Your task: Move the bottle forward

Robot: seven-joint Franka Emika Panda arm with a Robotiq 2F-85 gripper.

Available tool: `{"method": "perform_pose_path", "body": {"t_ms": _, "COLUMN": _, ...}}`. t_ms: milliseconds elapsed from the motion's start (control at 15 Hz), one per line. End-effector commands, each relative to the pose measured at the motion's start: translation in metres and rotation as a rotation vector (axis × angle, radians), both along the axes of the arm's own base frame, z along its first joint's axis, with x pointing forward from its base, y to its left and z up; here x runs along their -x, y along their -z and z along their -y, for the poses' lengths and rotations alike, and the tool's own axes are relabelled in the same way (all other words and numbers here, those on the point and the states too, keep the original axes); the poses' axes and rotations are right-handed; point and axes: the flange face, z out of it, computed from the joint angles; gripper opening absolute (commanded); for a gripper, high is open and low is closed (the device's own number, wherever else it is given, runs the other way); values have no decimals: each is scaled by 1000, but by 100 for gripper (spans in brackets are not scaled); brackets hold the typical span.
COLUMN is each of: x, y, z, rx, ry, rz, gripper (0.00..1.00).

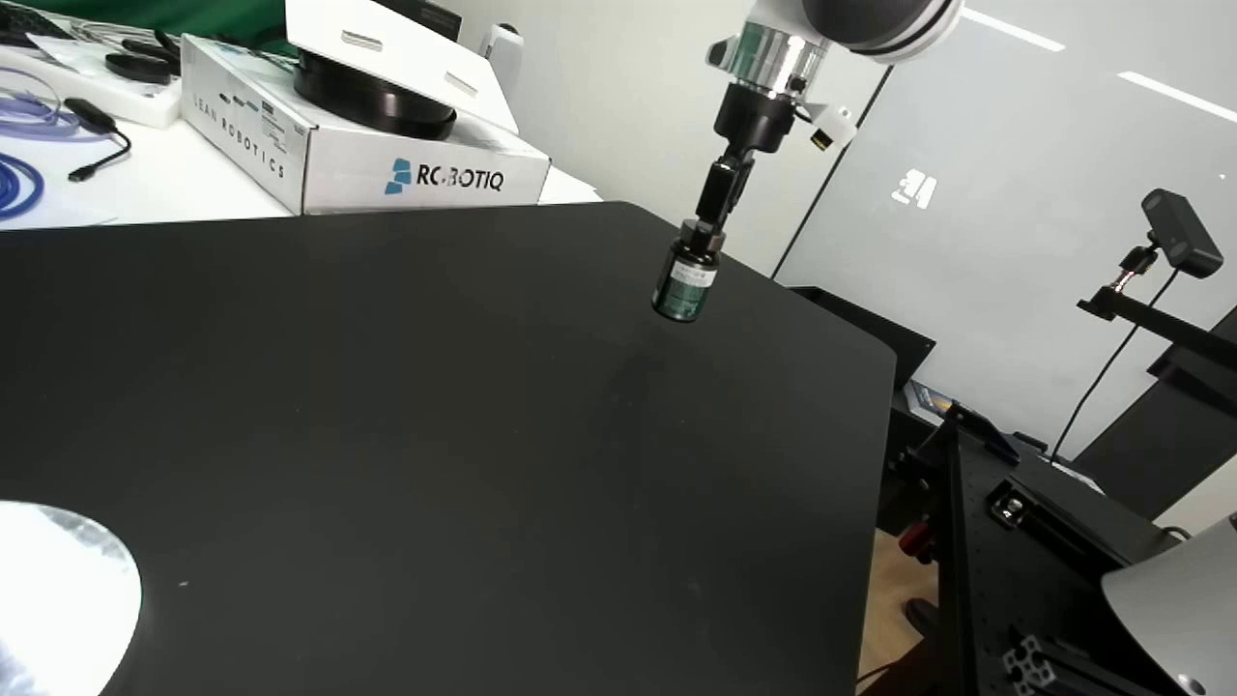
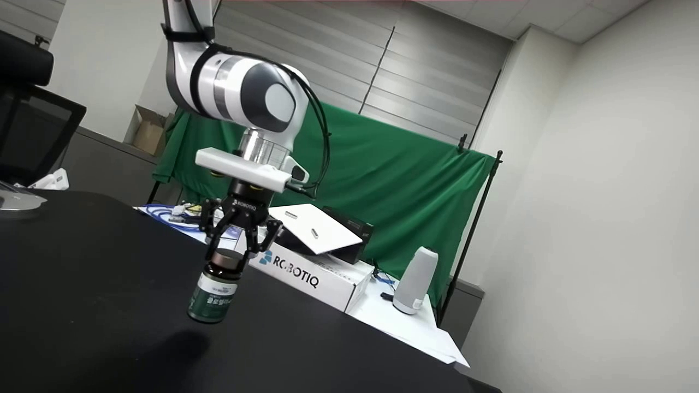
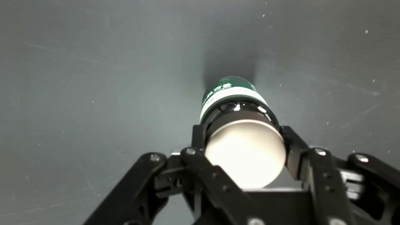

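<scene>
Above the black table [image 1: 435, 416], the bottle [image 2: 212, 300] hangs pinched at its cap [image 3: 247, 156] between the jaws of the gripper [image 2: 226, 261], and since the gap beneath is hard to judge, letting go too high could drop it and tip it over.

"ROBOTIQ" on gripper [image 2: 225, 262], "ROBOTIQ" and "LEAN ROBOTICS" on box [image 1: 343, 169]
</scene>
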Motion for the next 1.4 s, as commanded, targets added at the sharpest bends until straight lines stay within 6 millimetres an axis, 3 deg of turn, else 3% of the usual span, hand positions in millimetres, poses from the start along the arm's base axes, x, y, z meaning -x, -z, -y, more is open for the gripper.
{"method": "perform_pose_path", "body": {"t_ms": 0, "x": 51, "y": -11, "z": 7, "rx": 13, "ry": -41, "rz": -14, "gripper": 36}}
{"method": "perform_pose_path", "body": {"t_ms": 333, "x": 95, "y": -19, "z": 28, "rx": 21, "ry": -60, "rz": -16, "gripper": 36}}
{"method": "perform_pose_path", "body": {"t_ms": 600, "x": 115, "y": -14, "z": 46, "rx": 11, "ry": -54, "rz": -1, "gripper": 36}}
{"method": "perform_pose_path", "body": {"t_ms": 1333, "x": 126, "y": 25, "z": 65, "rx": 5, "ry": -42, "rz": 67, "gripper": 36}}
